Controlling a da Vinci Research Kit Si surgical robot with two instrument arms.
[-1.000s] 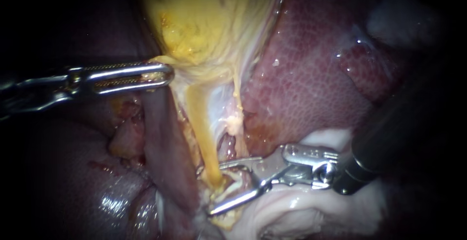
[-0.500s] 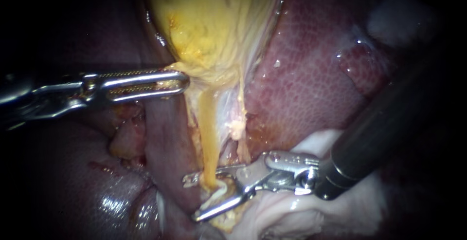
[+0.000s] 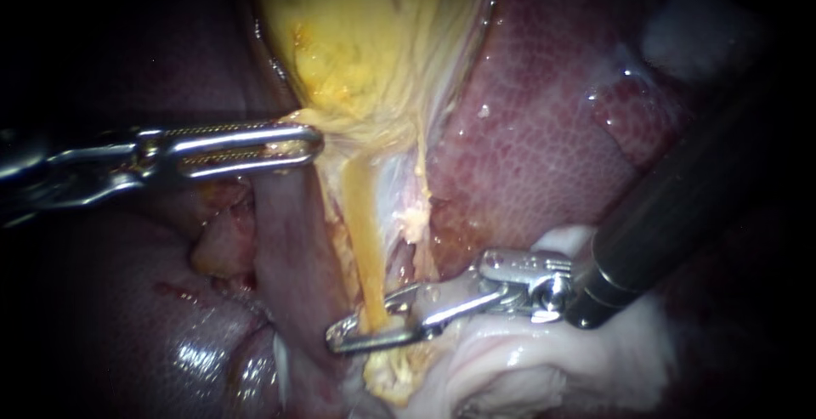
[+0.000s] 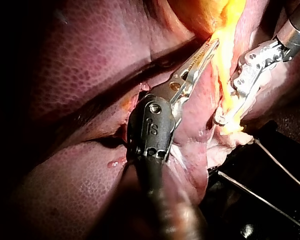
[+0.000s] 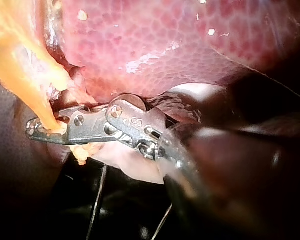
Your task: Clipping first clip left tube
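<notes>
Close view of a yellow gallbladder (image 3: 365, 36) at the top centre, with dark red liver (image 3: 535, 130) filling the upper right. A yellow cord, the left tube (image 3: 365, 240), hangs from the gallbladder's lower end down through the middle of the frame. A thinner pale strand runs just to its right.

The left instrument (image 3: 310, 143) enters from the left edge at mid height. Its long metal jaws lie close together, clamped on the gallbladder's lower edge. The right instrument (image 3: 340, 336) comes down from the right. Its dark shaft ends in metal jaws at the lower centre, closed across the left tube near its bottom end. Pale white tissue (image 3: 527, 359) lies beneath them at the lower right.

The left arm camera shows the left instrument (image 4: 210, 47) reaching into the yellow tissue, with the right instrument (image 4: 220, 120) beside it on the tube (image 4: 225, 75). The right arm camera shows the right instrument (image 5: 32, 129) with one jaw on each side of the tube (image 5: 25, 75), and the liver (image 5: 165, 45) ahead of it.
</notes>
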